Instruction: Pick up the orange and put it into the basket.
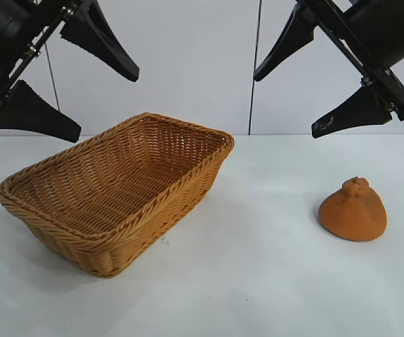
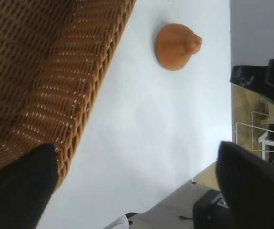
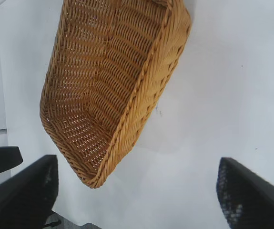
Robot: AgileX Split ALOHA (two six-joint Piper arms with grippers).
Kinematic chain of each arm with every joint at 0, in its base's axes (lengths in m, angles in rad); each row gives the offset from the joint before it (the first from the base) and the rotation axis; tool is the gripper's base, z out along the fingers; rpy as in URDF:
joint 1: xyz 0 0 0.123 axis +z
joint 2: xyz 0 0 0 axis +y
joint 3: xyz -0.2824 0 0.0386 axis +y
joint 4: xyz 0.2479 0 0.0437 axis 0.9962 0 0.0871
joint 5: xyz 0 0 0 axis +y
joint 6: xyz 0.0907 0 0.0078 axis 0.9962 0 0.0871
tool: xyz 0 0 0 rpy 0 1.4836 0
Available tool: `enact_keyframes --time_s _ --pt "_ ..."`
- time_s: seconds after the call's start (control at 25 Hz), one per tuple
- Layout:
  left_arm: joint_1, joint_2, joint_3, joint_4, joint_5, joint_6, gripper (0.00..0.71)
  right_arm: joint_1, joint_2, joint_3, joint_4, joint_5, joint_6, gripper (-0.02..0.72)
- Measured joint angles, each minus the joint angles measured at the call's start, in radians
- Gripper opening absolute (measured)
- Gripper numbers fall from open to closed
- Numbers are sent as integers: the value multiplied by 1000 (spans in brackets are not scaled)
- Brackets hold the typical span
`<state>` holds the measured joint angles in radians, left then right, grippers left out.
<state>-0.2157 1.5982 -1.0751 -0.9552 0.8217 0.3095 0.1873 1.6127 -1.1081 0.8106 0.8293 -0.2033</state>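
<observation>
Alone at the lower right of the exterior frame, the orange point(image 1: 353, 210) sits upright on the white table point(image 1: 258, 267), its wide base down and its small knobby top pointing up; nothing touches it. Well apart from it, across a bare stretch of tabletop, the basket point(image 1: 117, 193) fills the left and centre of that frame, a rectangular wicker piece with a braided rim, set at an angle with one corner toward the camera. Its woven floor is visible and holds nothing.

Overhead at the upper right, the right gripper point(image 1: 294, 88) hangs in the air above and a little left of the fruit, its two black fingers spread wide with nothing between them. At the upper left, the left gripper point(image 1: 93, 88) hovers above the basket's far end, its fingers likewise wide apart and holding nothing.

From the left wrist camera, the orange point(image 2: 176, 46) shows at the top of the frame beside the basket's wall point(image 2: 75, 100), clear of it. From the right wrist camera, the basket point(image 3: 141, 90) takes up the upper left, with open table to the right.
</observation>
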Motion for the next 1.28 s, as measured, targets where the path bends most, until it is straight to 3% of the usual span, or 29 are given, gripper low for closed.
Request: enact_keyframes --time_s 1.12,1.28 --pt "0 0 0 -4 -19 0 642 0 0 0 0 -3 0 618" --pt "0 -19 0 59 -3 -32 642 0 0 0 0 -3 0 618"
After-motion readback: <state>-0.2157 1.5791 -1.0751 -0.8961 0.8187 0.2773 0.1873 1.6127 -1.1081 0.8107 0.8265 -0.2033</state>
